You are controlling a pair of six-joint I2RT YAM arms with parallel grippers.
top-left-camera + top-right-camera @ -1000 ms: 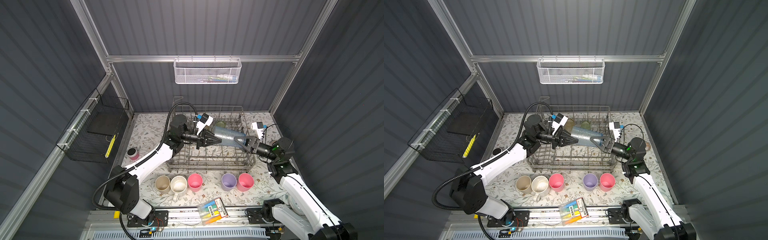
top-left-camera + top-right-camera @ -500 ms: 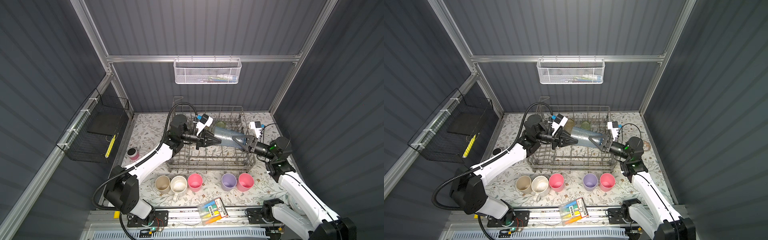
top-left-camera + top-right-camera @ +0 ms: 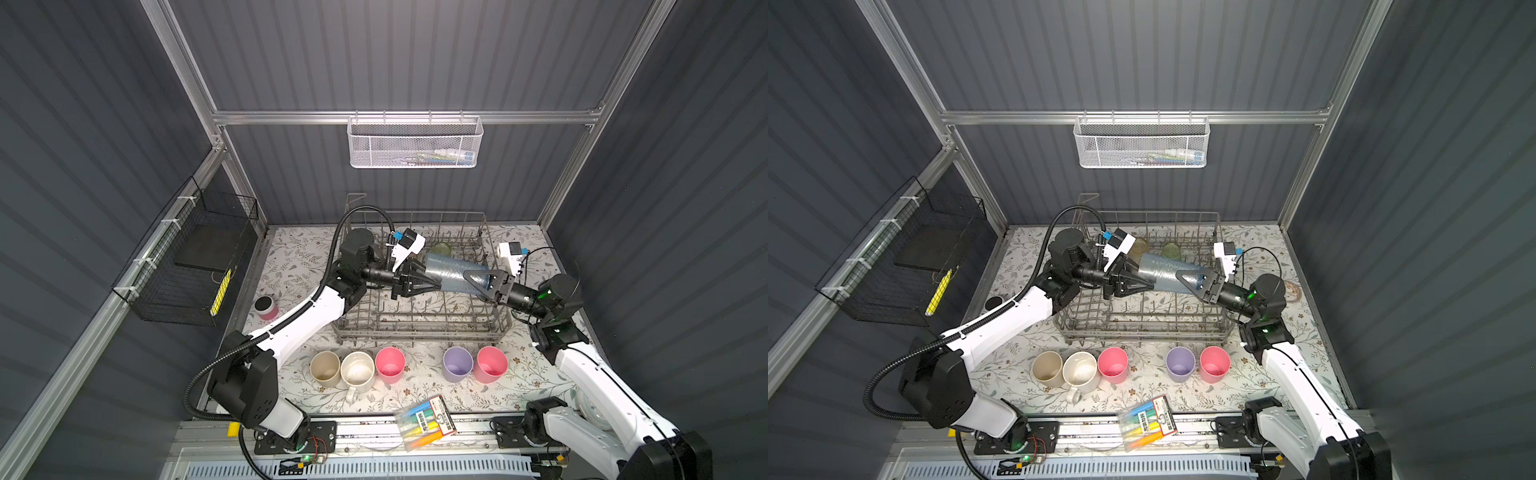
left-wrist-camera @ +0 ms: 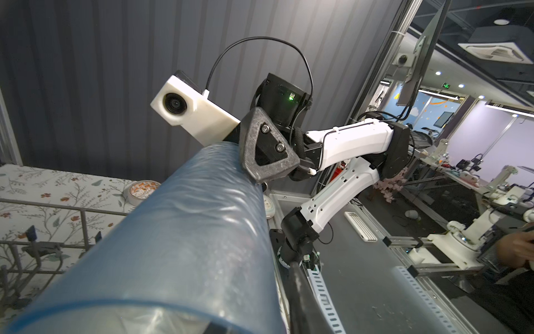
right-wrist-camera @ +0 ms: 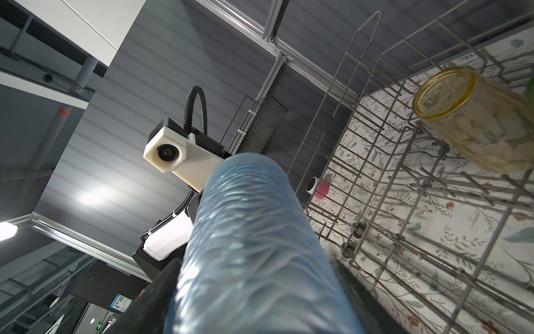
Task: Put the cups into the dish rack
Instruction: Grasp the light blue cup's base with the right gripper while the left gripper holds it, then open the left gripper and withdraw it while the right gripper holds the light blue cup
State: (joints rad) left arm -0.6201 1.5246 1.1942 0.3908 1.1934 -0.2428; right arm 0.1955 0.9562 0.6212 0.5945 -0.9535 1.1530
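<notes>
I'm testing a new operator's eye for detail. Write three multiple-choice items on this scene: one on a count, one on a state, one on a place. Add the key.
1. How many cups stand on the floral table in front of the grey wire dish rack?
A. three
B. seven
C. five

2. How is the tall clear-blue tumbler placed?
A. lying roughly level above the rack, between the left gripper and the right gripper
B. upright on the table
C. upside down on the rack's tines

3. Where is the amber ribbed glass?
A. on the table among the cups
B. inside the rack, at its far side
C. in the right gripper

Key:
1 C: beige, cream mug, pink, lilac and pink stand in a row.
2 A: both top views show it on its side in the air.
3 B: the right wrist view shows it resting on the tines.
</notes>
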